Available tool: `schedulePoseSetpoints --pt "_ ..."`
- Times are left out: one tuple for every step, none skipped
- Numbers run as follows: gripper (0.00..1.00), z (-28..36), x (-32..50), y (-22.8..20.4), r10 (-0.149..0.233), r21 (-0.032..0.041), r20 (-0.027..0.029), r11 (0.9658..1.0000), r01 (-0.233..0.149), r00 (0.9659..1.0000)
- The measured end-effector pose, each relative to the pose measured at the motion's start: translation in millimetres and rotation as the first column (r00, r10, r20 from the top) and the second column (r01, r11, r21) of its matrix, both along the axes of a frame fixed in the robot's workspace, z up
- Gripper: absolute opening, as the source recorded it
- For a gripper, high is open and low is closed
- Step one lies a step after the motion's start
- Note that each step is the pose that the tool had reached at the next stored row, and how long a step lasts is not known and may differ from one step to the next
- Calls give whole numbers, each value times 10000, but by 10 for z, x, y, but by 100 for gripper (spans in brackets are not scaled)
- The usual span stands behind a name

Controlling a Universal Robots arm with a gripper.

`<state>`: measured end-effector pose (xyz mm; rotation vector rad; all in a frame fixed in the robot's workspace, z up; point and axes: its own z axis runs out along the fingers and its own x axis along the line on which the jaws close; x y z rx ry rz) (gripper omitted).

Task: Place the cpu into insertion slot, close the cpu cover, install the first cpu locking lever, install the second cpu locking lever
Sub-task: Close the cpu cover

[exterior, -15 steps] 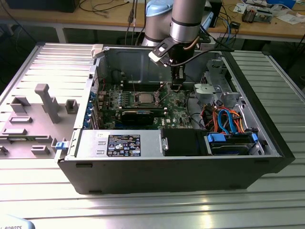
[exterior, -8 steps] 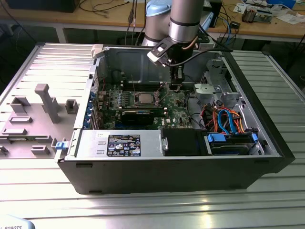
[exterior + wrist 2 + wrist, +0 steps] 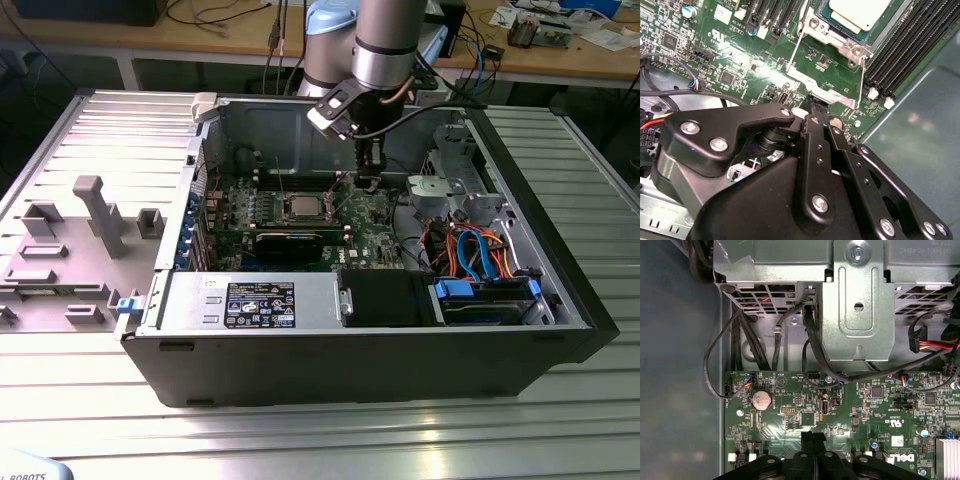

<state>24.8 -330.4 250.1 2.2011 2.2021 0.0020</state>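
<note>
The cpu (image 3: 300,207) lies silvery side up in the insertion slot (image 3: 279,208) on the green board. In the second wrist view the cpu (image 3: 860,12) sits inside the slot's silver rim (image 3: 852,47). The cpu cover (image 3: 822,86) is swung open away from the slot, with its thin side rails and broad free end over the board. My gripper (image 3: 816,104) is shut, and its tips touch the cover's free end. I cannot tell whether they pinch it. The exterior view places the gripper (image 3: 370,180) just to the right of the slot. The shut fingertips (image 3: 807,437) hover low over the board.
Black memory slots (image 3: 905,55) run beside the slot. A long black expansion card (image 3: 290,243) lies in front of it. A metal drive cage (image 3: 855,300) with black cables and a coin cell (image 3: 761,399) lie beyond the gripper. The power supply (image 3: 260,303) lines the case front.
</note>
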Motion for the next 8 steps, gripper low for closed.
schedulePoseSetpoints --pt "11 0 -6 0 0 0 0 10000 0 10000" --pt "11 0 -7 0 0 -1 0 10000 0 10000" --pt "11 0 -8 0 -1 0 0 10000 1 10000" --pt "11 0 -12 0 -1 0 -1 10000 1 10000" --pt "11 0 -13 0 -1 0 -1 10000 1 10000" --pt "11 0 -16 0 0 0 0 10000 0 10000" --pt "11 0 -22 0 -1 0 -1 10000 1 10000" --pt "11 0 -23 0 0 0 0 10000 0 10000"
